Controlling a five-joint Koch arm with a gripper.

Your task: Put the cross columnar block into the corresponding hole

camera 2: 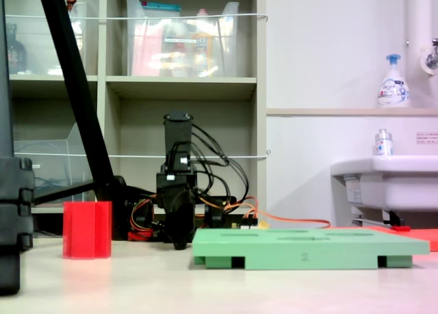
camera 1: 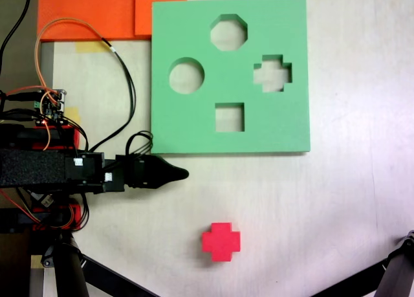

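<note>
Lay flat, the board (camera 1: 230, 125), cross hole (camera 1: 272, 72) empty at the first exterior view's right. Hung beside its near edge, the gripper (camera 1: 180, 174), jaws together, holding nothing. Stood apart below, the block (camera 1: 220, 241). Best opened wide, then lowered squarely over it.

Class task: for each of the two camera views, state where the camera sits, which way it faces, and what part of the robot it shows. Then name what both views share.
First exterior view: overhead, looking straight down at the table; arm enters from this view's left, gripper pointing right.
Second exterior view: table level, looking horizontally towards shelves and a sink; arm seen end-on, gripper pointing down.
Shared: red block, green board, the arm.
</note>
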